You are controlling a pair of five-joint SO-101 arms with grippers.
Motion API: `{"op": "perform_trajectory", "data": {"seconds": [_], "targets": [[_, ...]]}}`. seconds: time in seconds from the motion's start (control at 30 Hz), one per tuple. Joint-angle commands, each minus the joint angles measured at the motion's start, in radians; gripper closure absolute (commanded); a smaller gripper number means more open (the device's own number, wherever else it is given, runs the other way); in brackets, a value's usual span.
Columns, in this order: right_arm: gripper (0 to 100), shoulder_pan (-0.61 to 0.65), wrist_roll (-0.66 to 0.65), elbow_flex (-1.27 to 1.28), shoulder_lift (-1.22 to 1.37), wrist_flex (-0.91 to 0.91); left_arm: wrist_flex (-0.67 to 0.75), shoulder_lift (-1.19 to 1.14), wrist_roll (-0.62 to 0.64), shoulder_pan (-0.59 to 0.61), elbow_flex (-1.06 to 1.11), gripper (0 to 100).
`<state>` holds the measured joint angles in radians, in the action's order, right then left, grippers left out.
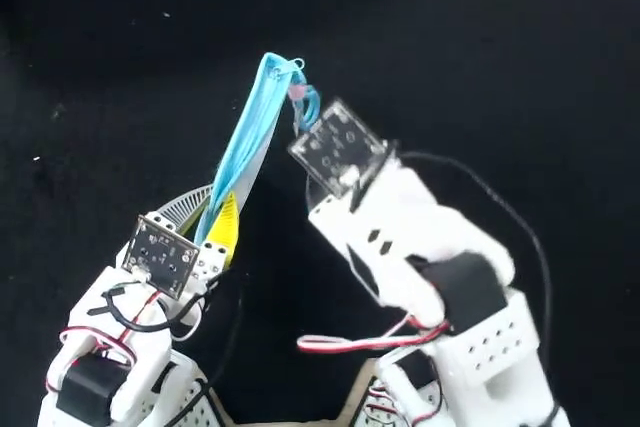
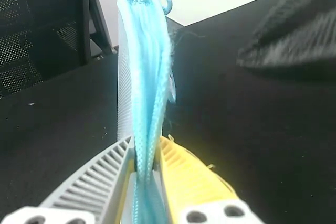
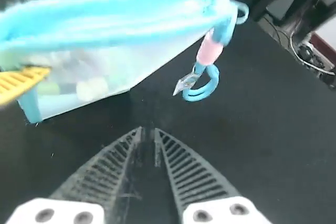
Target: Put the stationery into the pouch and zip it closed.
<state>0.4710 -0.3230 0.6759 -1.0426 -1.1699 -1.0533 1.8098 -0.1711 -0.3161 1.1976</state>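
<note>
The pouch has a light-blue zip edge and clear walls, and is held up off the black table, edge upward. My left gripper is shut on its lower end, between a grey finger and a yellow finger. Pale stationery shows through the pouch wall. The zip pull, pink with a blue ring, dangles from the far corner of the pouch. My right gripper is shut on nothing, a little short of the pull. The right arm stands beside the zip pull.
The black table stretches around both arms. Cables run between the arm bases at the near edge. A black mesh rack stands beyond the table.
</note>
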Motion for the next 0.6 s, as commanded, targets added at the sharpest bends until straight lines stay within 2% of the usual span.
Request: {"op": "perform_trajectory", "data": {"seconds": [0.0,0.3,0.57], "targets": [[98.7,-0.008,0.043,0.2,-0.134,0.164,0.0,-0.009,0.009,-0.001,0.025,97],[98.7,-0.011,0.08,0.395,-0.229,0.222,-0.002,-0.009,0.009,0.002,0.027,97],[98.7,-0.009,0.08,0.55,-0.232,0.381,0.008,-0.008,0.009,0.005,0.005,97]]}}
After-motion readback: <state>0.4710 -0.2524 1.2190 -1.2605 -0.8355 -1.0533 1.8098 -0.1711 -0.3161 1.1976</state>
